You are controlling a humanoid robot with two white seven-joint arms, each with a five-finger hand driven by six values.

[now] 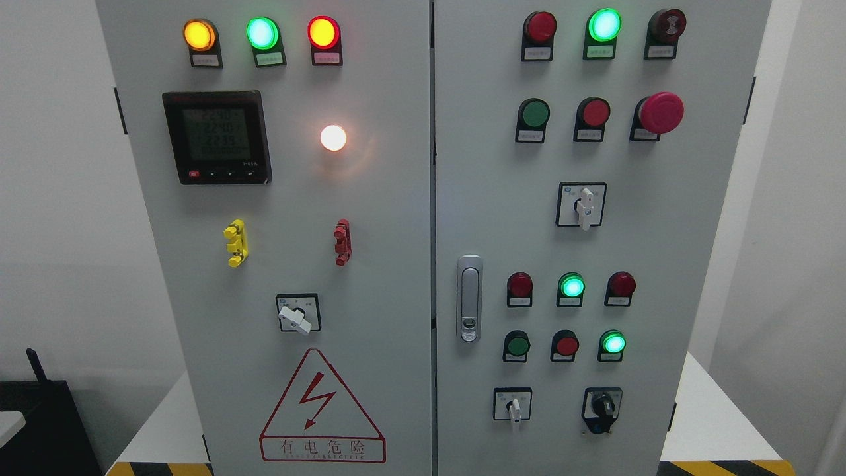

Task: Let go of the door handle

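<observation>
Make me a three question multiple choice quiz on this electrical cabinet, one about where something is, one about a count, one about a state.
1. Where is the door handle?
A. left edge of the right door
B. middle of the left door
C. top of the right door

2. How many lamps glow in the left door's top row?
A. one
B. two
C. three

3. Is a robot hand on the handle?
A. left hand grips it
B. no hand in view
C. right hand grips it

Answers: 1 A, it sits beside the centre seam; 2 C, amber, green and red are lit; 3 B, the handle stands free.
</observation>
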